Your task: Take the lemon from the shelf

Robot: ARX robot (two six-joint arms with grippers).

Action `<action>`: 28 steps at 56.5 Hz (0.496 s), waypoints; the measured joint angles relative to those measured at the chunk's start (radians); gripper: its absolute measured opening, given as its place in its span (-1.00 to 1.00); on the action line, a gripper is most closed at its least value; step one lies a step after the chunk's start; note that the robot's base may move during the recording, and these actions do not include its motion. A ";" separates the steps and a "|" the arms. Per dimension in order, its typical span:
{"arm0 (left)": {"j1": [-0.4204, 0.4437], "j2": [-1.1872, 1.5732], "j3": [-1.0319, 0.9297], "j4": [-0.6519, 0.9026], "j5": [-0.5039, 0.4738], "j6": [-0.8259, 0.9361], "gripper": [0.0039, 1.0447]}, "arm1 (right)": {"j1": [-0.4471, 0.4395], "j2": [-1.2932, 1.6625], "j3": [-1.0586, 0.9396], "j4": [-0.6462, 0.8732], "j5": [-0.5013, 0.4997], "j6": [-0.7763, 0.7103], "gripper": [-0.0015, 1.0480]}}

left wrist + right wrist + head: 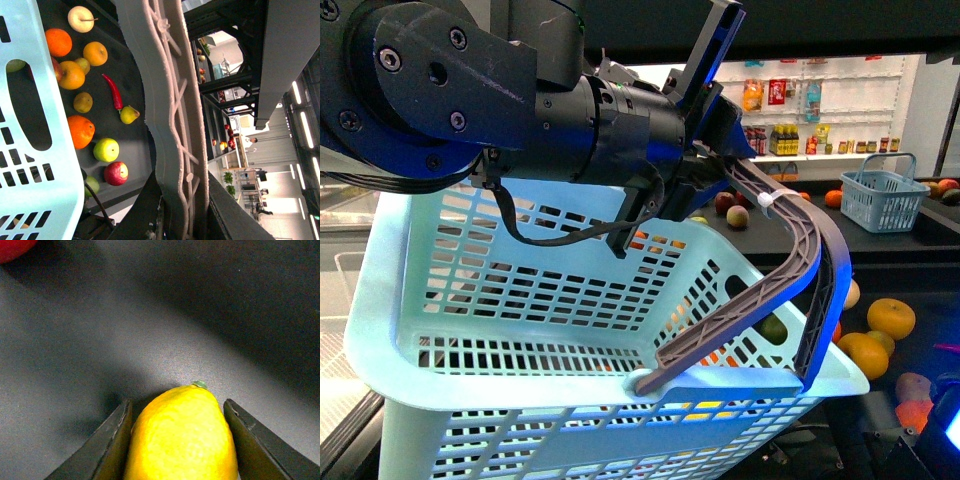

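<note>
Left claw clenched; right claw likewise

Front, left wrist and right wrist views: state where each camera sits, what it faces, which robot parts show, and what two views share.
Front view: on the body, facing the shelf; the left arm holds the basket by its handle.
Left wrist view: on the left wrist, looking along that handle to fruit on the shelf; little robot shows.
Right wrist view: on the right wrist, facing the lemon between its fingers.
Shared: front and left wrist views both show basket, handle, fruit.
</note>
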 joint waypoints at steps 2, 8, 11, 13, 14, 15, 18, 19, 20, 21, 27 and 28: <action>0.000 0.000 0.000 0.000 0.000 0.000 -0.78 | -0.002 -0.001 -0.002 0.000 -0.001 0.000 -0.10; 0.000 0.000 0.000 0.000 0.000 0.000 -0.78 | -0.006 -0.006 -0.008 0.000 0.002 0.000 -0.14; 0.000 0.000 0.000 0.000 0.000 0.000 -0.78 | -0.011 -0.010 -0.015 0.000 0.005 0.000 -0.16; 0.000 0.000 0.000 0.000 0.000 0.000 -0.78 | -0.014 -0.013 -0.020 0.000 0.006 0.000 -0.16; 0.000 0.000 0.000 0.000 0.000 0.000 -0.78 | -0.015 -0.014 -0.021 0.000 0.006 0.000 -0.16; 0.000 0.000 0.000 0.000 0.000 0.000 -0.78 | -0.016 -0.016 -0.023 0.000 0.006 0.000 -0.16; 0.000 0.000 0.000 0.000 0.000 0.000 -0.78 | -0.022 -0.025 -0.033 0.000 0.016 0.000 -0.16; 0.000 0.000 0.000 0.000 0.000 0.000 -0.78 | -0.023 -0.026 -0.035 0.000 0.017 0.000 -0.16; 0.000 0.000 0.000 0.000 0.000 0.000 -0.78 | -0.026 -0.029 -0.039 0.000 0.019 0.000 -0.17; 0.000 0.000 0.000 0.000 0.000 0.000 -0.78 | -0.028 -0.031 -0.041 0.000 0.020 0.000 -0.17; 0.000 0.000 0.000 0.000 0.001 0.000 -0.78 | -0.049 -0.057 -0.061 0.000 0.026 0.001 -0.18; 0.000 0.000 0.000 0.000 0.000 0.000 -0.78 | -0.051 -0.061 -0.063 0.001 0.027 0.001 -0.18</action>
